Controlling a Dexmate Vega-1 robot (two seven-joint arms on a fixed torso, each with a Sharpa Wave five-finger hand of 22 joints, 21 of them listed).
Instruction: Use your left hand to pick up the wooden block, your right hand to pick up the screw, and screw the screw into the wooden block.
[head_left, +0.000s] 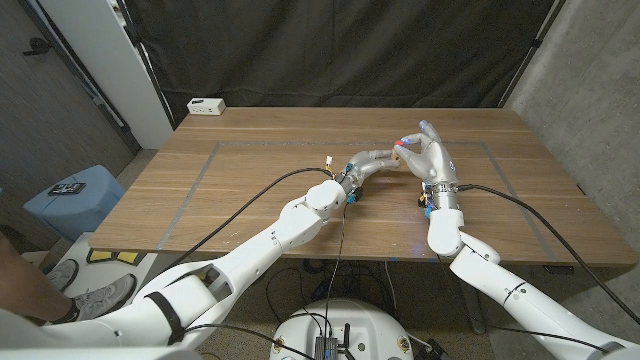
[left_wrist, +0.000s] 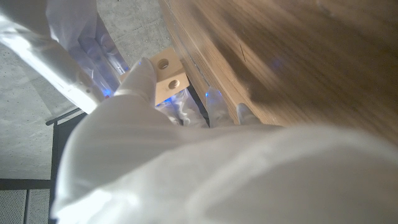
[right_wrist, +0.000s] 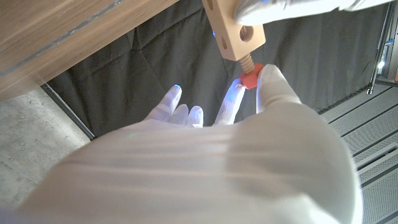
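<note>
My left hand (head_left: 372, 161) holds the pale wooden block (left_wrist: 166, 78) above the middle of the table, its thumb and fingertips pinching it. Round holes show in the block's faces. In the right wrist view the block (right_wrist: 233, 31) hangs from the left hand's fingers (right_wrist: 292, 7). The red-headed screw (right_wrist: 249, 78) has its threaded shaft in one of the block's holes. My right hand (head_left: 432, 162) meets the left and pinches the screw's head between its fingertips (right_wrist: 273, 87). In the head view the screw's head (head_left: 400, 146) is a small red spot between the two hands.
The wooden table (head_left: 250, 200) bears grey tape lines. A white box (head_left: 206, 105) sits at its far left corner. On the floor to the left stands a blue bin (head_left: 75, 195), and a person's leg and shoe (head_left: 40, 290) show at the lower left.
</note>
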